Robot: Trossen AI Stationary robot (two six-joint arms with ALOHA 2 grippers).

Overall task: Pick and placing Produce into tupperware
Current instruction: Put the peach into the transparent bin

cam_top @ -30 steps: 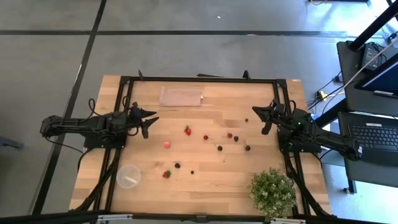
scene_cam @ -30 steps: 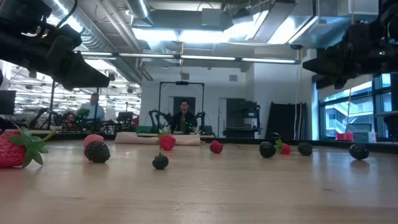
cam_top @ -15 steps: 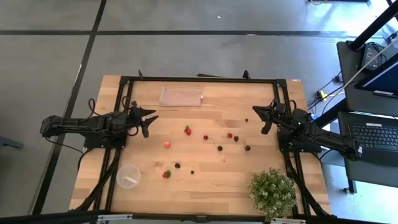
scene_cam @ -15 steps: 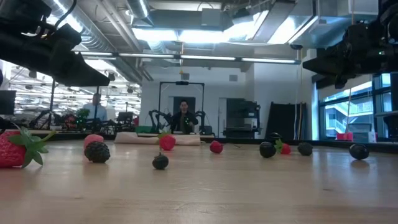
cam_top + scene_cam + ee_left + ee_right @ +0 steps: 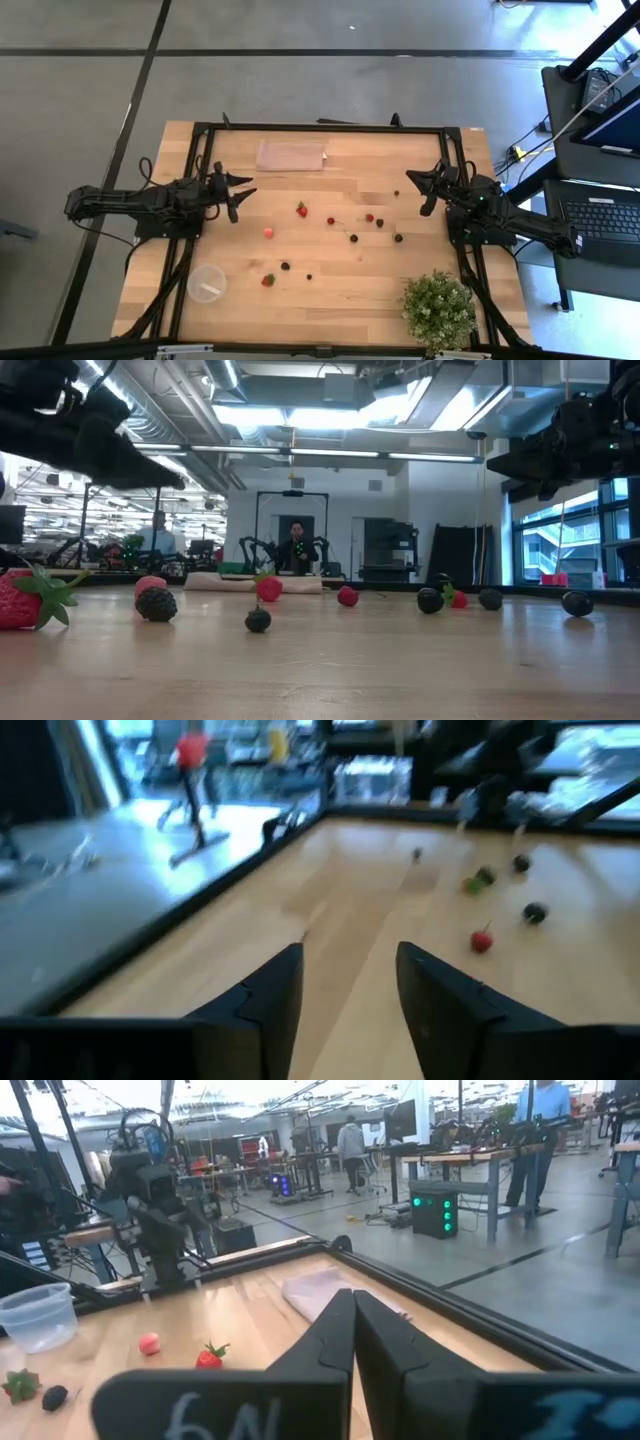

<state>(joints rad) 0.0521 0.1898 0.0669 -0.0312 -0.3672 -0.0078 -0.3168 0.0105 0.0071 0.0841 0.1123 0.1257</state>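
The produce lies scattered on the middle of the wooden table: red strawberries (image 5: pixel 301 210) (image 5: pixel 268 280) and dark berries (image 5: pixel 353 238) (image 5: pixel 285 266). In the low view a big strawberry (image 5: pixel 25 600) and a dark berry (image 5: pixel 156 603) lie nearest. The clear round tupperware (image 5: pixel 206 283) stands near the table's near left corner, also in the right wrist view (image 5: pixel 37 1317). My left gripper (image 5: pixel 242 195) hovers open left of the fruit, its open fingers showing in the left wrist view (image 5: pixel 350 970). My right gripper (image 5: pixel 415 185) hovers shut right of the fruit (image 5: pixel 352 1310).
A pinkish-tan cloth (image 5: pixel 291 155) lies flat near the far edge. A bushy green potted plant (image 5: pixel 438 308) stands at the near right corner. A black frame runs around the table top. People and other robot stations show in the room beyond.
My left gripper has risen a little and tipped, as the low view shows. The fruit, the tupperware and my right gripper have kept still.
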